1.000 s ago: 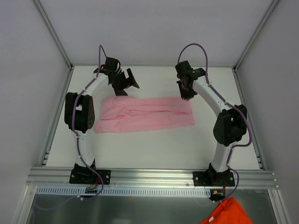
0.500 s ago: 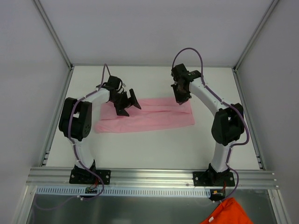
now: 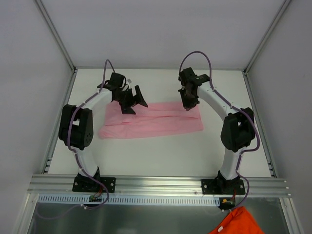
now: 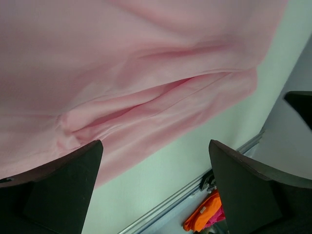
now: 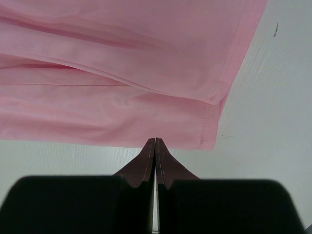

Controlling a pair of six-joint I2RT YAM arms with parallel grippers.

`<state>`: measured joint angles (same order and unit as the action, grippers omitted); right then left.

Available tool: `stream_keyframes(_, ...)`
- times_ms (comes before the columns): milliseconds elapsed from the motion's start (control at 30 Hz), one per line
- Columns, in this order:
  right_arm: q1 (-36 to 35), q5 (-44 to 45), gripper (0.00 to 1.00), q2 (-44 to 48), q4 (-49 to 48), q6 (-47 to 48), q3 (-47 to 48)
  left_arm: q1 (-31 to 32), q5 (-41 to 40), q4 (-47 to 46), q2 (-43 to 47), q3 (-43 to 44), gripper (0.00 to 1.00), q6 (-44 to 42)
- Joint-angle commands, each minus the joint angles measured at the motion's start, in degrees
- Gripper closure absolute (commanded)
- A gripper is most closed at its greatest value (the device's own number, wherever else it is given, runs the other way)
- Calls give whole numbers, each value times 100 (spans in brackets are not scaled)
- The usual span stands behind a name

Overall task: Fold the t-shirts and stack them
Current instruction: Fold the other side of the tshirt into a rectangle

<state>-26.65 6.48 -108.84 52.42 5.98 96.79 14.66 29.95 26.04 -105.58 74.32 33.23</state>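
Note:
One light pink t-shirt [image 3: 156,122] lies folded into a long flat band across the middle of the white table [image 3: 161,156]. My left gripper [image 3: 134,102] hangs open over the band's far left part, with nothing between its fingers. In the left wrist view the gripper [image 4: 155,146] frames the pink cloth [image 4: 146,58] and bare table. My right gripper [image 3: 189,103] is shut and empty over the far right end. In the right wrist view its closed tips [image 5: 155,140] point at the hemmed edge of the shirt [image 5: 122,58], near a corner.
An orange cloth [image 3: 239,222] lies below the table's front edge at the right, also seen in the left wrist view as an orange cloth [image 4: 202,219]. An aluminium rail [image 3: 156,184] runs along the front. White walls enclose the table on three sides.
The left gripper dropped toward the shirt's left part, then drew back slightly toward the far side. The right gripper shifted a little left over the shirt's far right end, then held still.

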Motion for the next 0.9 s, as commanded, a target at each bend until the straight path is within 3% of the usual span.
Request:
stream_keyframes(0,-42,-94,99,99,-13,-70,-151,37,449,-56,-84,828,7,-159)
stream_keyframes(300,-77,28,99,775,-153,-79,-828,37,625,-73,-963,1848,8,43)
stream_keyframes(567,-86,81,99,1654,-224,-88,-1260,37,854,-502,-1324,1454,8,113)
stream_keyframes(867,-86,204,99,1646,-22,17,-838,125,995,-706,-1176,646,9,69)
